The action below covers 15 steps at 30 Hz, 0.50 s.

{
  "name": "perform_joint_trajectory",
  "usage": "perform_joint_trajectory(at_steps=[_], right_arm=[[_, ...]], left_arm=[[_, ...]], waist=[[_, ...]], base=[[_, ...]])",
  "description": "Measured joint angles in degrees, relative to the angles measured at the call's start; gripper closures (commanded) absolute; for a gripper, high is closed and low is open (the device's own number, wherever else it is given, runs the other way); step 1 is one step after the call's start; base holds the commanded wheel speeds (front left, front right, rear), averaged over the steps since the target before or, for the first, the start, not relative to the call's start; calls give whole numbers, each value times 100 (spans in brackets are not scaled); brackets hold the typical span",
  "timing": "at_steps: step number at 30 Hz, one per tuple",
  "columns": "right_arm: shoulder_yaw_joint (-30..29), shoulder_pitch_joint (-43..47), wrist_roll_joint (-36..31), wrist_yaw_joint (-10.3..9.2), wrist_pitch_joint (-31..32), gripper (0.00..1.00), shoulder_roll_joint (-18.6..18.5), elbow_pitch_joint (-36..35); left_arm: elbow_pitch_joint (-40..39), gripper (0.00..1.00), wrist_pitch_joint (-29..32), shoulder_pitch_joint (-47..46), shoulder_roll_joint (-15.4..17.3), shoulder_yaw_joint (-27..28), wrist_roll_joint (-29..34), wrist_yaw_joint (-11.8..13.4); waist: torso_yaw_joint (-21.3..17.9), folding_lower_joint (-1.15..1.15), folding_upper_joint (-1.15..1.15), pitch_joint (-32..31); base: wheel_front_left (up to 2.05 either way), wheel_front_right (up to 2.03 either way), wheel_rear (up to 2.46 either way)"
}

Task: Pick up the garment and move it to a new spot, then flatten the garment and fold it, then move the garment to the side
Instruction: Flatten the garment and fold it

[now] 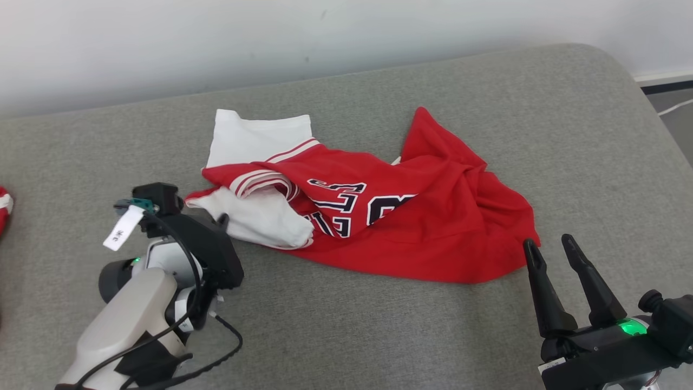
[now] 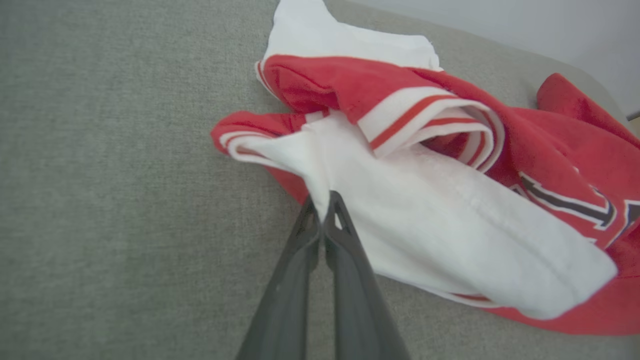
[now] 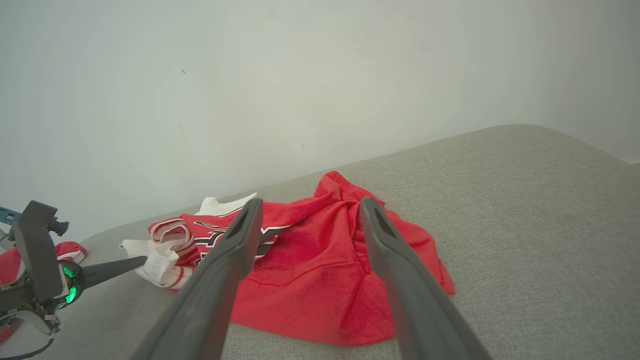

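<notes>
A crumpled red garment (image 1: 422,227) with white sleeves and black lettering lies in the middle of the grey cushioned surface (image 1: 379,336). My left gripper (image 1: 222,219) is at its near left edge, shut on a fold of the white sleeve. In the left wrist view the two fingers meet at the left gripper (image 2: 322,200) tip and pinch the white cloth of the garment (image 2: 450,215). My right gripper (image 1: 549,244) stands open just off the garment's near right corner, touching nothing. In the right wrist view the red garment (image 3: 310,280) lies beyond the open right gripper (image 3: 310,205).
Another red and white cloth (image 1: 4,208) lies at the surface's far left edge. A pale wall (image 1: 346,38) runs along the back. The surface rounds off at the right, where floor (image 1: 677,119) shows.
</notes>
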Motion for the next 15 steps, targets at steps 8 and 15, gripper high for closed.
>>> perform_joint_trajectory(at_steps=[8,15], right_arm=[[-63,-1,-1,0,18,0,-1,44],[-42,9,-10,0,111,0,1,54]], left_arm=[[-476,100,-660,-4,44,323,-48,103],[-1812,100,-1057,647,311,656,-261,328]], waist=[[266,0,0,-32],[612,-1,0,-141]], base=[[0,0,0],[0,0,0]])
